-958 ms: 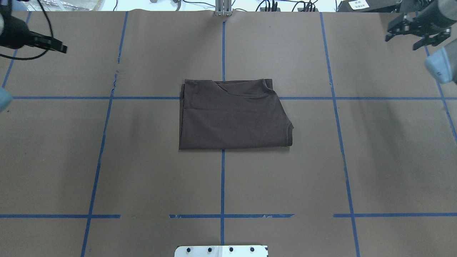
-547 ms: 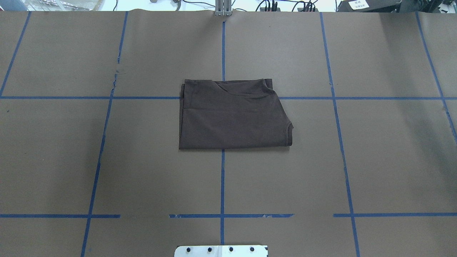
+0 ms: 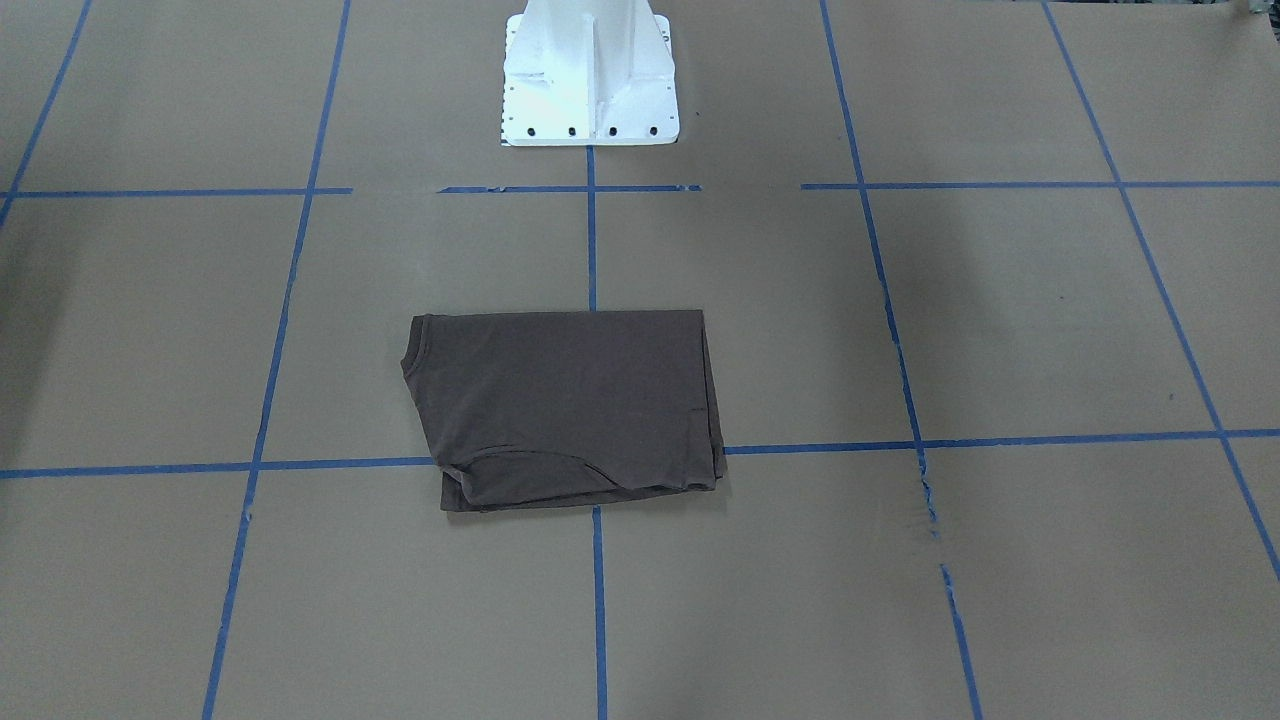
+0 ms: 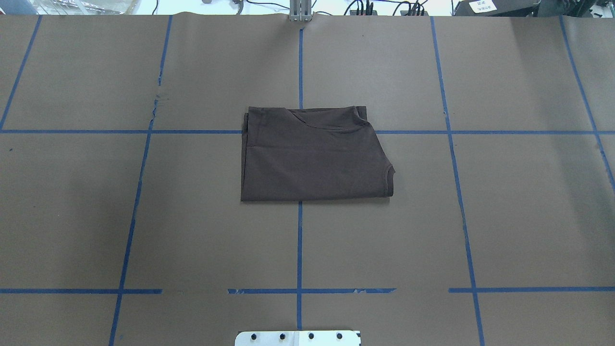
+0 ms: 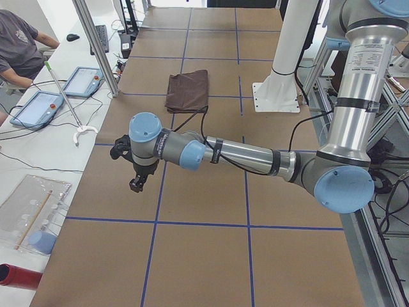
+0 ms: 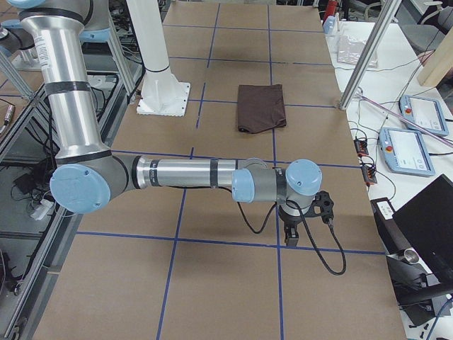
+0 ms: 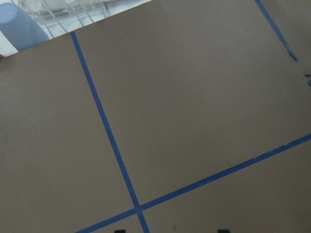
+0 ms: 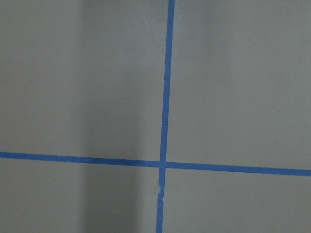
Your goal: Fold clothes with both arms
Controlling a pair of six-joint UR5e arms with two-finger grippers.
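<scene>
T-shirt (image 4: 312, 158) is folded into a compact, roughly rectangular packet and sits flat in the middle of the table (image 4: 528, 216). It's right over the centre tape line (image 4: 299, 240), straight out from the white pedestal (image 3: 590, 70). That spot makes sense to me, since it's between the two arms and either one could reach it. One sleeve hem pokes out on the robot's right side, so it isn't a perfect rectangle, but I'd say the folding is basically done. Both arms are swung out wide and well away from the cloth. The left arm (image 5: 243, 155) stretches high over bare paper at its end of the table, and the right arm (image 6: 184, 172) mirrors it at the other end. My guess is they're parked out there to leave the shirt alone. As for the jaws, they only really show in the side views and both wrist cams just see paper and tape, but they're both open. Nothing's in them that I can see, though. Compared with a second ago, both arm tips were still peeking into the far corners of the overhead view. They were gone half a second ago and they're gone now. The shirt itself hasn't budged.
</scene>
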